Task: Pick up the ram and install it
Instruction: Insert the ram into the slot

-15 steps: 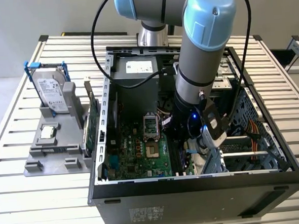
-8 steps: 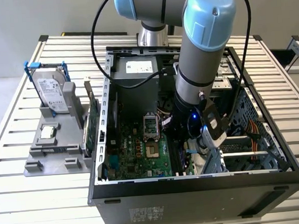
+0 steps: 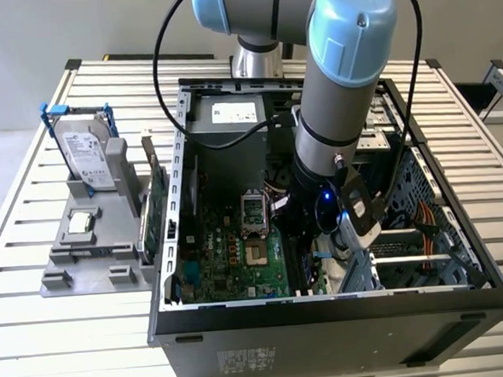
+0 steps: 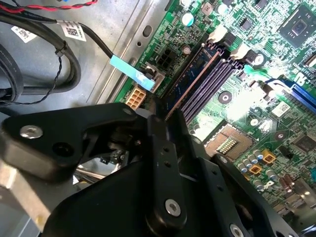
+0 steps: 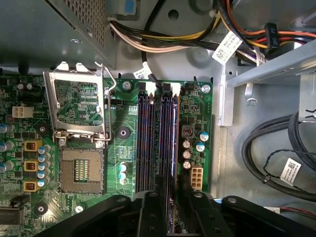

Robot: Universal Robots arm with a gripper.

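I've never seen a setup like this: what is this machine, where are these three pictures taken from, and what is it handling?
It's a robot arm reaching into an open computer case on a slatted table. The exterior view watches from off the arm; both wrist views ride on it, looking past its black claw at the motherboard. The ram stands in a memory slot, at the claw. Beside the case, a grey tray holds a hard drive, CPU chip and expansion card.

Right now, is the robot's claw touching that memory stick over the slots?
Touching. In the second wrist view the gripper pinches the ram at its near end, with the stick sitting in a motherboard slot.
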